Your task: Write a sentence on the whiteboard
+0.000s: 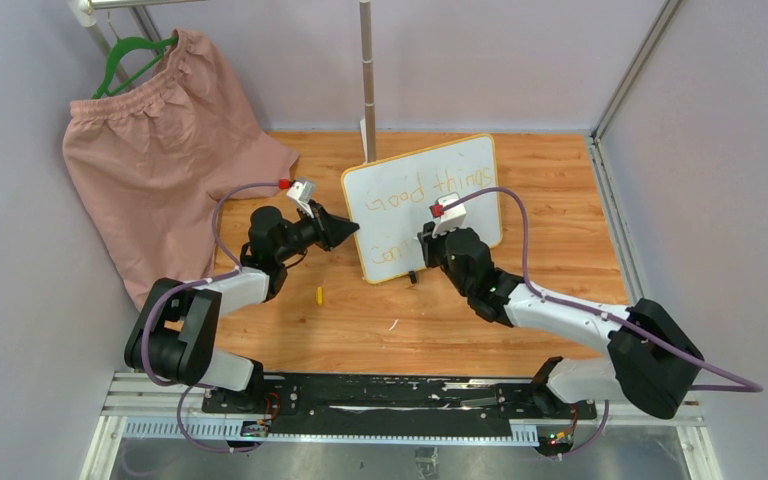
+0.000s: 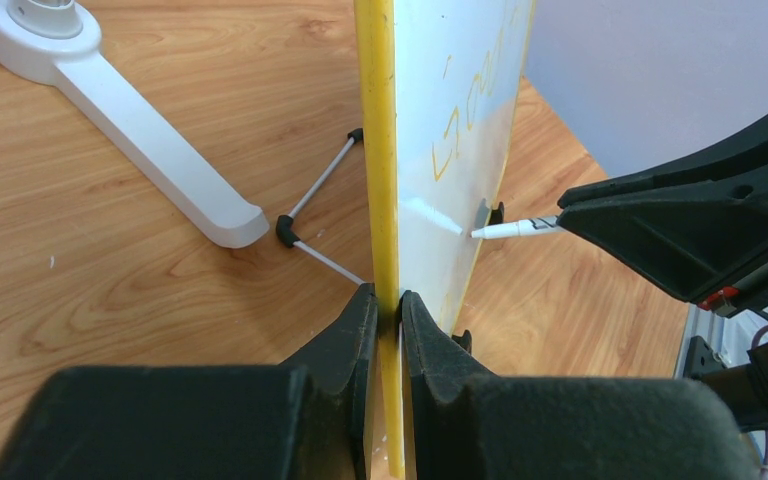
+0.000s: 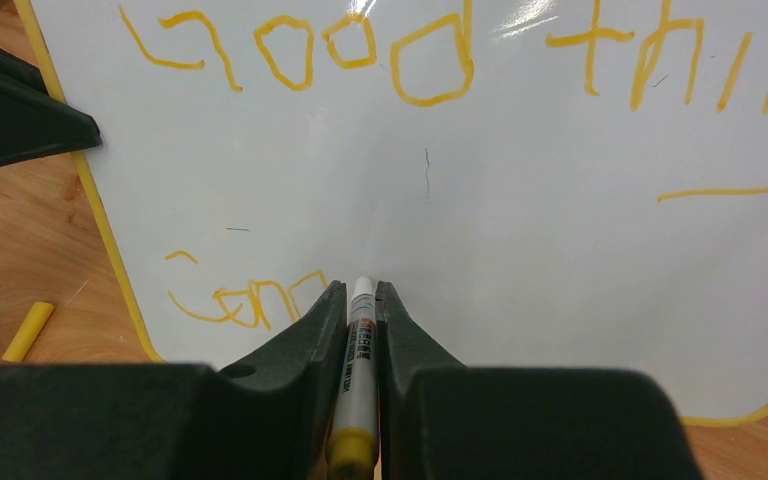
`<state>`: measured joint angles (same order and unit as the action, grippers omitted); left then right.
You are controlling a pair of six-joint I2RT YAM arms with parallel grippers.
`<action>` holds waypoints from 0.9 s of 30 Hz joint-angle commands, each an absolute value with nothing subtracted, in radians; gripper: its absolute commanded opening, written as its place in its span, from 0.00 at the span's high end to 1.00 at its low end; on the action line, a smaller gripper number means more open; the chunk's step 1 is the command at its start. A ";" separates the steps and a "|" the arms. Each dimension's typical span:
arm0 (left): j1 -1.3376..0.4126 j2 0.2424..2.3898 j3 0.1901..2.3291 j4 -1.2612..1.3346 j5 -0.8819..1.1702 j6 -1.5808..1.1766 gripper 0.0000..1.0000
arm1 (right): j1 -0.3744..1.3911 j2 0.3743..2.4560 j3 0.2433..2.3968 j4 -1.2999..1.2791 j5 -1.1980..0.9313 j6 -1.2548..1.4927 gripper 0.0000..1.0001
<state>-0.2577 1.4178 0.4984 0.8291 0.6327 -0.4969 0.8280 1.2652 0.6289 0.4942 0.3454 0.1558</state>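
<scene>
From above, the whiteboard [image 1: 400,228] stands tilted at the middle of the wooden table [image 1: 560,200], between the 2 arms. It carries the sentence [image 1: 415,192] in yellow: "Good things" above a part-written second line. A yellow cap [image 1: 319,294] lies near its left foot. The left wrist view shows the left gripper [image 2: 388,300] pinched narrow on the board's yellow frame edge, bracing it. The board looks light, stiff and slick-faced, and likely to tip on its small feet, so the frame edge is the sound place to hold. In the right wrist view, the right gripper [image 3: 360,290] clamps the marker [image 3: 357,335], its tip at the second line.
</scene>
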 commanded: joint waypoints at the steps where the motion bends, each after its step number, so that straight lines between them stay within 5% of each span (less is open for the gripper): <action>1: -0.275 1.408 0.514 0.836 0.647 -0.459 1.00 | 0.813 1.275 0.637 0.533 0.370 0.144 1.00; 27: -0.275 1.405 0.513 0.836 0.647 -0.459 1.00 | 0.810 1.278 0.584 0.469 0.359 0.195 1.00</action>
